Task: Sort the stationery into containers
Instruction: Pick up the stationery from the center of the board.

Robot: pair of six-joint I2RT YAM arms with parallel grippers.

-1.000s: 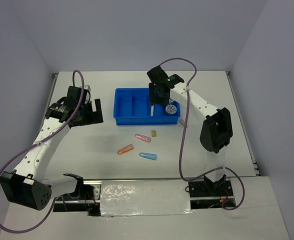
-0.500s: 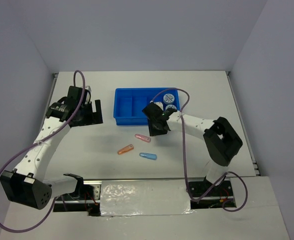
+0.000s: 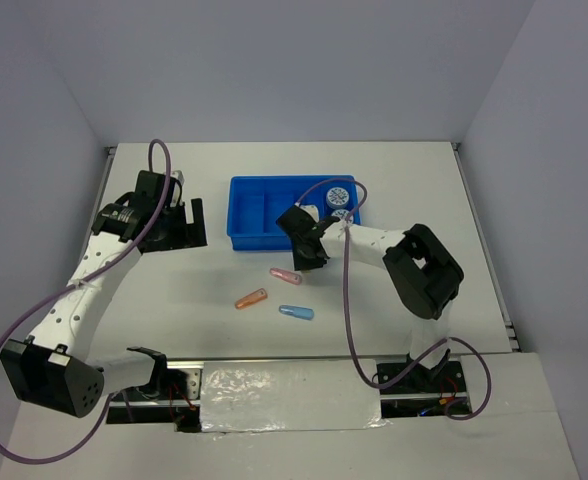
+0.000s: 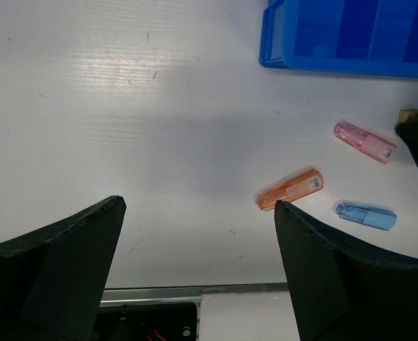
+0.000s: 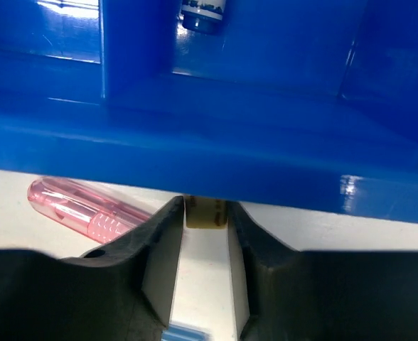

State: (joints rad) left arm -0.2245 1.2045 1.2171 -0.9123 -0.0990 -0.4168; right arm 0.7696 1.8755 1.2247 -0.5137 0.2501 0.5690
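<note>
My right gripper [image 5: 206, 206] has its fingers set narrow on the tan block [image 5: 205, 215]. The block fills the gap between the pads and sits just in front of the near wall of the blue tray [image 5: 216, 153], too stubby to show a long axis. Just left of the fingers lies the pink capsule [image 5: 81, 209], its length running slantwise along the tray wall, ribbed end nearest the gripper. Nearer the arms, the orange capsule [image 3: 251, 298] lies tilted and the blue capsule [image 3: 296, 312] almost level – both apart from each other. A blue-white disc [image 3: 340, 196] rests in the tray's rightmost compartment. My left gripper [image 4: 198, 206] hangs fully spread, holding nothing. White table [image 3: 424, 180], pale grey walls.
</note>
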